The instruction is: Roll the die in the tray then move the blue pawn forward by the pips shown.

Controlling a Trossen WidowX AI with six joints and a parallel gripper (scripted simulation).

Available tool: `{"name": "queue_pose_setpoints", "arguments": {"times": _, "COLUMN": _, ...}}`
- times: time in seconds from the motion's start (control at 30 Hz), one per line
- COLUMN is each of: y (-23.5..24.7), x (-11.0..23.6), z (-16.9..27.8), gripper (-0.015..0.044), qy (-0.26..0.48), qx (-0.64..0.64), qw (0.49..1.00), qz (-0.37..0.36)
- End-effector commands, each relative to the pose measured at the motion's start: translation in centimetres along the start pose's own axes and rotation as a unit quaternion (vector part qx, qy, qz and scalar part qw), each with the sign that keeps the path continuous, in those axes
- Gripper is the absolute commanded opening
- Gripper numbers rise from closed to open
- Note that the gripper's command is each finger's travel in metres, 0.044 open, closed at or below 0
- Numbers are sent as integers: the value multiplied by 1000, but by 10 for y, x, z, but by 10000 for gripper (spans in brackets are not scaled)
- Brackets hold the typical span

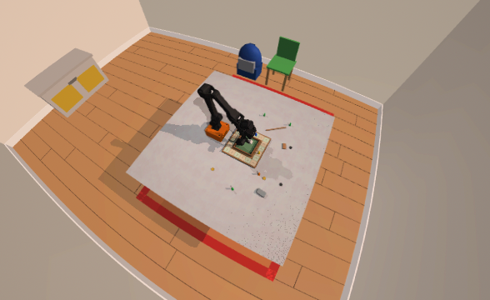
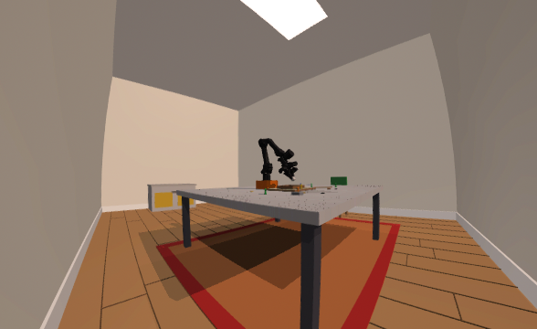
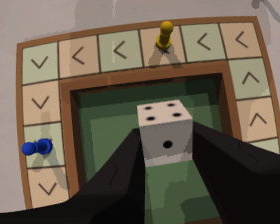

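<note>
My gripper (image 3: 163, 131) (image 1: 249, 137) (image 2: 291, 173) is shut on the white die (image 3: 165, 129) and holds it in the air above the green tray (image 3: 104, 112) (image 1: 247, 147) in the middle of the game board (image 3: 47, 52) (image 1: 253, 160). The die's upper face shows four pips; the face toward the camera shows one. The blue pawn (image 3: 38, 147) stands on the board's left column of arrow squares. A yellow pawn (image 3: 164, 34) stands on the top row of squares.
The arm's orange base (image 1: 217, 131) stands beside the board on the grey table (image 1: 195, 167) (image 2: 296, 206). Small pawns, a stick (image 1: 275, 128) and a grey block (image 1: 261, 192) are scattered around.
</note>
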State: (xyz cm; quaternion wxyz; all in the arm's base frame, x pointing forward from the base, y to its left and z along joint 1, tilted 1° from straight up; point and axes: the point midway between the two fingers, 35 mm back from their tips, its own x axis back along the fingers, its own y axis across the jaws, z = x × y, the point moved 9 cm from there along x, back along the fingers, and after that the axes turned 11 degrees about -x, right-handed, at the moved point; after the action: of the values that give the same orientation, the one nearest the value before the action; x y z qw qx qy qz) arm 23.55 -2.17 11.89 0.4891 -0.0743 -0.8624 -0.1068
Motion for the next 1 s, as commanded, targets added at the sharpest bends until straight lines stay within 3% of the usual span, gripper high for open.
{"name": "queue_pose_setpoints", "arguments": {"times": 0.0, "y": -2, "x": 0, "z": 11, "gripper": 0, "qy": -66, "qx": -2, "qw": 998, "qz": -15}}
{"name": "queue_pose_setpoints", "arguments": {"times": 0.2, "y": -6, "x": -5, "z": 28, "gripper": 0, "qy": -155, "qx": -1, "qw": 987, "qz": -31}}
{"name": "queue_pose_setpoints", "arguments": {"times": 0.37, "y": -6, "x": -1, "z": 29, "gripper": 0, "qy": -157, "qx": -1, "qw": 987, "qz": -32}}
{"name": "queue_pose_setpoints", "arguments": {"times": 0.63, "y": -5, "x": 36, "z": 41, "gripper": 0, "qy": -156, "qx": -1, "qw": 987, "qz": -32}}
{"name": "queue_pose_setpoints", "arguments": {"times": 0.97, "y": -6, "x": 36, "z": 43, "gripper": 0, "qy": -156, "qx": -1, "qw": 987, "qz": -32}}
